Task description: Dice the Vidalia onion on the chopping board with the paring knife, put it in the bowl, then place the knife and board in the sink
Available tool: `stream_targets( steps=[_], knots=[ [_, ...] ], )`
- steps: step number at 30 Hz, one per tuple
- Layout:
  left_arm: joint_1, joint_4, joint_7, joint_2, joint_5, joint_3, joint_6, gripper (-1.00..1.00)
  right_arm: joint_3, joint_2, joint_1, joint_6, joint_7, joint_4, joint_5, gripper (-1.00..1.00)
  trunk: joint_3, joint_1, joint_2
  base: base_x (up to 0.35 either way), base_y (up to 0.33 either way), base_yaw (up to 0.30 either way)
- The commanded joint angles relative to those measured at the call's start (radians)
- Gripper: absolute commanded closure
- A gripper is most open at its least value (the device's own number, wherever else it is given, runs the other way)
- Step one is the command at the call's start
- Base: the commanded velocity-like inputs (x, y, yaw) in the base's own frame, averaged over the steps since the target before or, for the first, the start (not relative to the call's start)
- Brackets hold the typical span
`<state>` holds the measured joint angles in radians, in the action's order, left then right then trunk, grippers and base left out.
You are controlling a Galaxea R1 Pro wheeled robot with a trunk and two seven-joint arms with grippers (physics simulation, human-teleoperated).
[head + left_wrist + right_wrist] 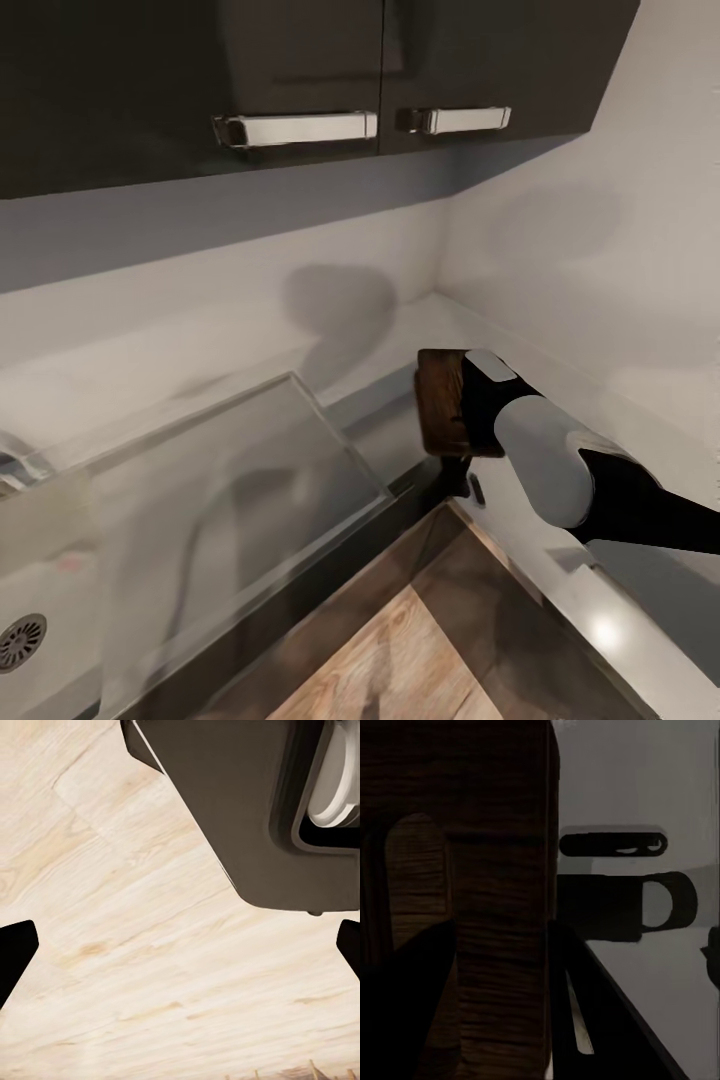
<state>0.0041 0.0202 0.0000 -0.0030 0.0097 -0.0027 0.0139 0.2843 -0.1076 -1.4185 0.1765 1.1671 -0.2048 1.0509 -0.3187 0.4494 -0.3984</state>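
My right gripper (468,402) is shut on the chopping board (443,400), a dark brown wooden rectangle held on edge above the grey countertop (560,560) near the wall corner. In the right wrist view the chopping board (502,832) stands between my dark fingers (405,1012), its slot handle close to them. The sink (60,600) lies at the lower left, with a round drain (20,640) and a flat drainboard (230,470). My left gripper (180,952) hangs open over light wooden floor. The onion, paring knife and bowl are out of view.
Dark wall cabinets with chrome handles (295,128) hang overhead. A pale backsplash (200,290) runs behind the sink and turns at the corner. Wooden floor (400,660) lies between the two counter runs. Part of the tap (10,465) shows at the left edge.
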Motion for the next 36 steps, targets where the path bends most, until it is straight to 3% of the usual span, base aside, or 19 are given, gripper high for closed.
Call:
stream_targets(
  steps=[1,12,18,36],
  knots=[
    [0.0,0.001,0.0,0.0,0.001,0.0,0.001,-1.0,-0.007,0.0,0.0,0.009,0.002,-0.001,0.01,1.0,0.0,0.001,-0.002,0.0,0.0,-0.134],
    [0.0,0.002,0.0,0.0,0.001,0.0,0.001,-1.0,-0.005,0.0,0.0,-0.005,0.002,-0.001,0.012,1.0,0.012,0.001,-0.002,0.0,0.0,-0.103],
    [0.0,0.002,0.0,0.0,0.001,0.0,0.001,-1.0,-0.002,0.0,0.0,-0.078,0.002,-0.001,0.012,1.0,0.013,0.001,-0.002,0.0,0.0,0.003],
    [0.0,0.001,0.0,0.0,0.001,0.0,0.001,-1.0,-0.001,0.0,0.0,-0.102,0.002,-0.001,0.015,1.0,0.013,0.001,-0.002,-0.001,0.0,0.244]
  ],
)
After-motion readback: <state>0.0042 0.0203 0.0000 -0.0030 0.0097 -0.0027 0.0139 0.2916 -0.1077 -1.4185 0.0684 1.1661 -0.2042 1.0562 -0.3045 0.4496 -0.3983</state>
